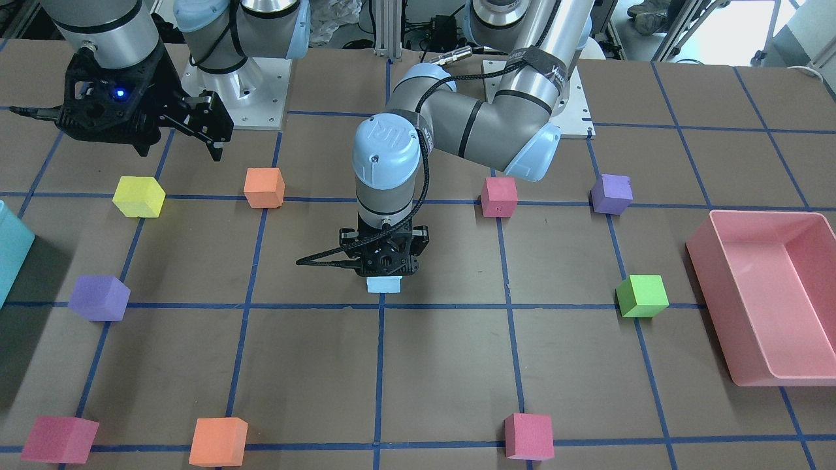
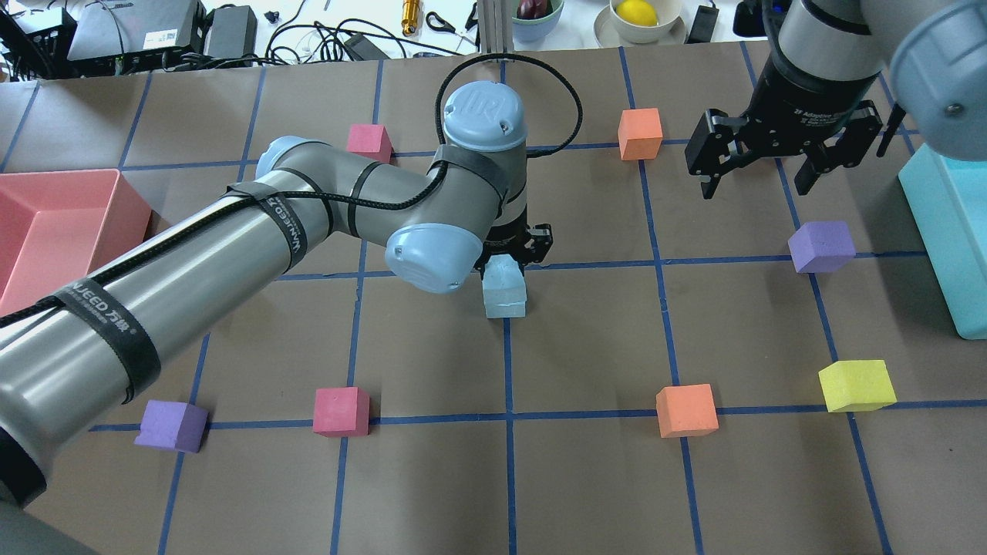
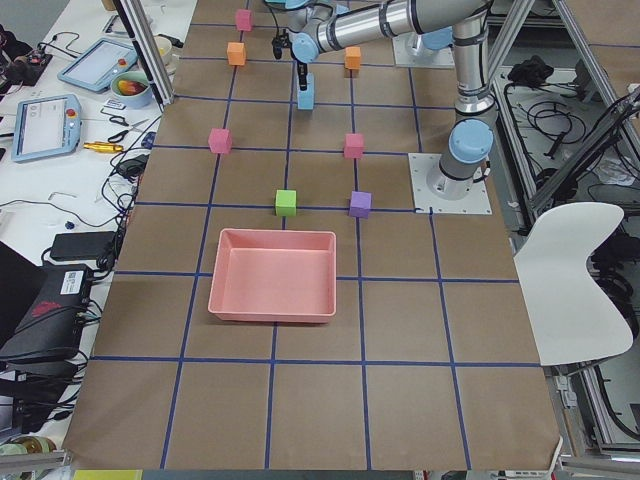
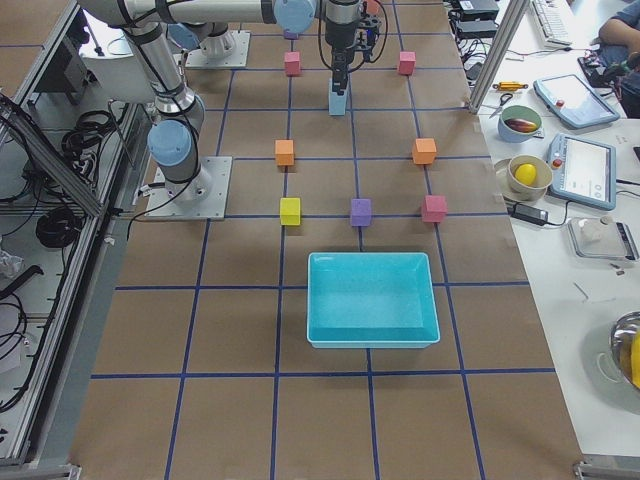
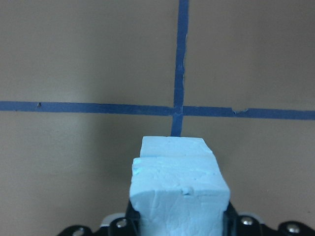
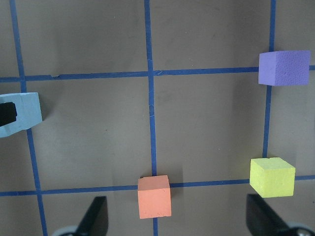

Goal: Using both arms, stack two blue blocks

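Two pale blue blocks stand stacked at the table's middle, the upper one (image 2: pixel 500 271) over the lower one (image 2: pixel 506 305). My left gripper (image 2: pixel 513 258) is opening around the upper block, which fills the left wrist view (image 5: pixel 180 194); the lower block's top (image 5: pixel 173 146) pokes out beyond it, slightly offset. I cannot tell whether the two touch. From the front only a strip of blue block (image 1: pixel 383 284) shows under the left gripper (image 1: pixel 385 273). My right gripper (image 2: pixel 757 183) hangs open and empty above the table, away to the right; it also shows in the front view (image 1: pixel 179 149).
A pink bin (image 2: pixel 77 176) stands at the robot's left, a teal bin (image 2: pixel 941 231) at its right. Orange (image 2: pixel 686 411), yellow (image 2: pixel 856 385), purple (image 2: pixel 822 246), red (image 2: pixel 341 411) and other cubes sit around the stack on the taped grid.
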Available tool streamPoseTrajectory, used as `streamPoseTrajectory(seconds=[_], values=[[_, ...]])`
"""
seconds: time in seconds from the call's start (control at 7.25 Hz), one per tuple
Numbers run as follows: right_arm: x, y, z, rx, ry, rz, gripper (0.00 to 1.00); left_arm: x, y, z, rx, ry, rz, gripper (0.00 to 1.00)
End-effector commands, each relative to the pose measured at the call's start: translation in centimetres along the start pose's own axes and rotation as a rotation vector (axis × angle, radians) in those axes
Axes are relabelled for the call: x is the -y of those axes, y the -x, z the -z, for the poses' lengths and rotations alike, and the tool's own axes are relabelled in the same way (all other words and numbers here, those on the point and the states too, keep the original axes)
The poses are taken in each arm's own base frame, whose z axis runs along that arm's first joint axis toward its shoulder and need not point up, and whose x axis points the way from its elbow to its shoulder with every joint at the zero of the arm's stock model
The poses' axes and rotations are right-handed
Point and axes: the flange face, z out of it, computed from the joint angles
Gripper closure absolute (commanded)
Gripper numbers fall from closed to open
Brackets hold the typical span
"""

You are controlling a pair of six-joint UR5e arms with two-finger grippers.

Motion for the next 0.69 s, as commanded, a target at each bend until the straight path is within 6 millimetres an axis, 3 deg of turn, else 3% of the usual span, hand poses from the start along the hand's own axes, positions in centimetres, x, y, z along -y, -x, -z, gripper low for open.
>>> streamPoseTrajectory(seconds=[0.0,0.28,0.41,0.55], values=[[-0.2,0.2,-0.2,0.011,0.014,0.002,0.0,0.2,-0.2,-0.1,-0.008,0.0,0.028,0.0],[-0.2,0.6,-0.2,0.063,0.013,0.0,0.0,1.8,2.0,5.6,-0.081,-0.067,0.022,0.0],[-0.2,0.7,-0.2,0.067,0.014,0.0,0.0,2.9,4.3,9.7,-0.1,-0.104,0.023,0.0],[-0.3,0.9,0.0,0.073,0.013,-0.009,0.0,3.9,8.1,13.9,-0.084,-0.114,-0.063,0.0]])
